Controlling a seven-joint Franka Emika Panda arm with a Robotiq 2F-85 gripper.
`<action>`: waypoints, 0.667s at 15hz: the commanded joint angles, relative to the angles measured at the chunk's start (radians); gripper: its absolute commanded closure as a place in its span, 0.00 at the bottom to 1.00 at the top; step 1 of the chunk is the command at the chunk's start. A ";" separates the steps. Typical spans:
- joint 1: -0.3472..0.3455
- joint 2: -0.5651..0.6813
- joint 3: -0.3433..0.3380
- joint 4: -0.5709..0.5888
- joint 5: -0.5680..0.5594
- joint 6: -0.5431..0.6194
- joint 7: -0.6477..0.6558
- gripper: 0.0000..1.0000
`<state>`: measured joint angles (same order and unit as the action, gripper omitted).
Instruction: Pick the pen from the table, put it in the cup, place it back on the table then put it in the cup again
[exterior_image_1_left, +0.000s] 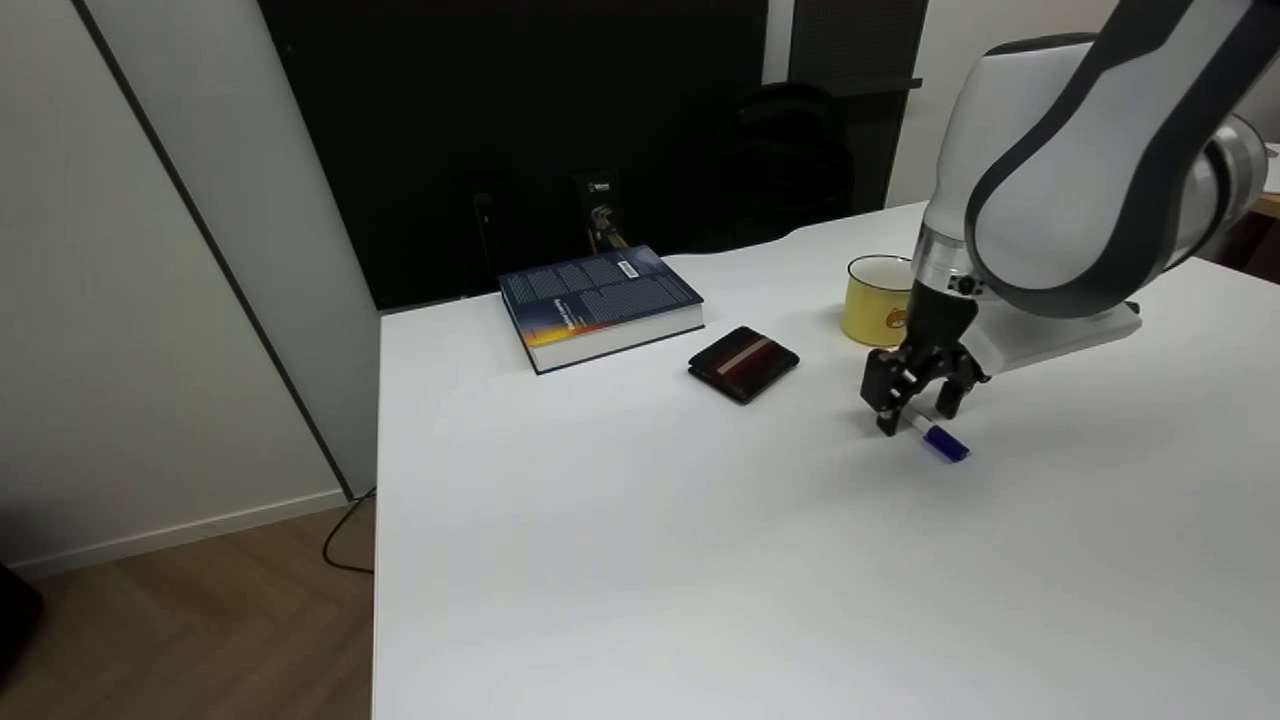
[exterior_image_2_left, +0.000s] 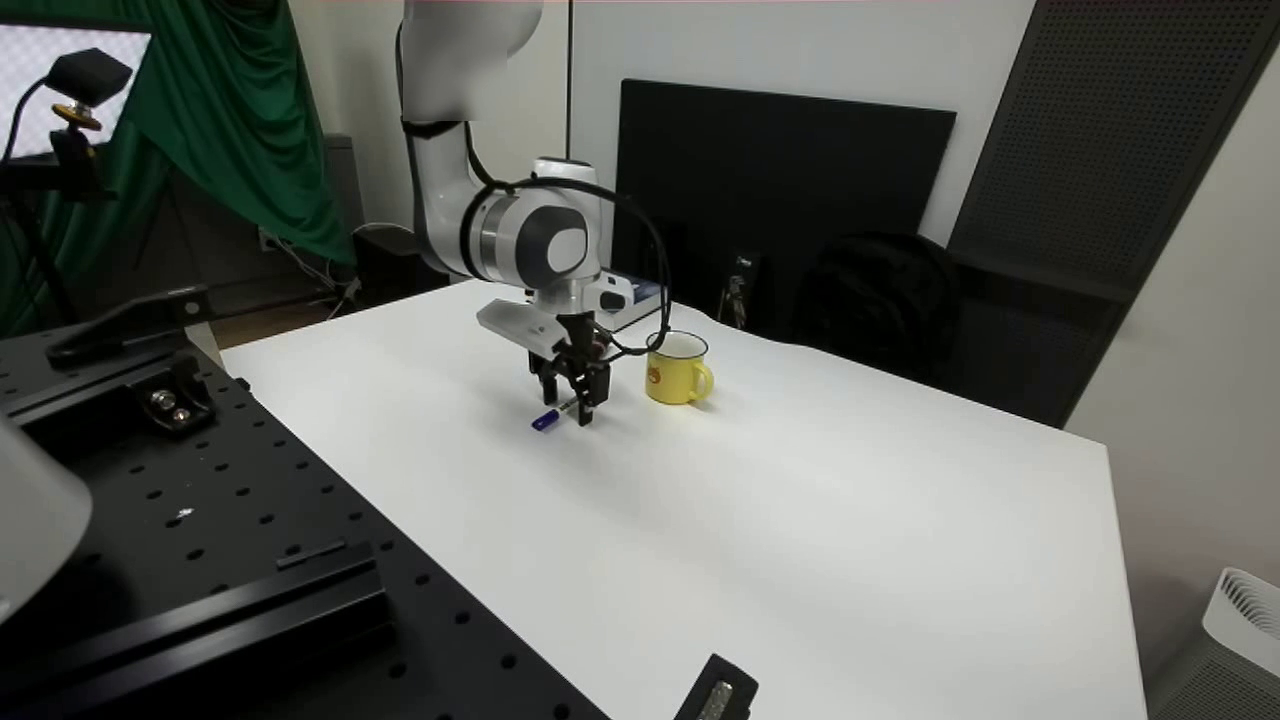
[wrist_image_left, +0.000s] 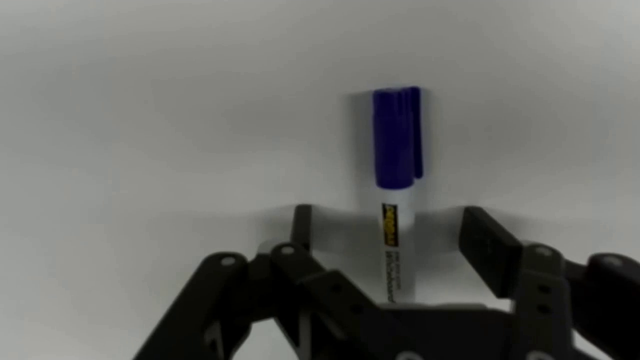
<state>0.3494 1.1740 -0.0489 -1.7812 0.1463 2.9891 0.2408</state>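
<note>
gripper (wrist_image_left: 386, 222) low, astride the pen (wrist_image_left: 395, 192)

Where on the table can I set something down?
In an exterior view, bare table runs from the cup to the right edge. Another patch lies before the book and wallet in an exterior view. It's crowded around pen, cup and gripper.

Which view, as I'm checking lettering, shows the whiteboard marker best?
The wrist view: it shows the whiteboard marker largest, with its cap and partly readable lettering, though the gripper hides its tail end. In both exterior views it is small: a blue cap and some white barrel at the gripper, no lettering readable.
</note>
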 joint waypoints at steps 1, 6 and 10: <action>0.003 0.003 -0.012 0.008 -0.006 -0.010 0.027 0.52; 0.004 0.004 -0.031 0.013 -0.004 -0.018 0.034 0.86; 0.007 0.006 -0.046 0.017 -0.003 -0.028 0.043 0.94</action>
<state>0.3493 1.1690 -0.0753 -1.7791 0.1468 2.9842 0.2424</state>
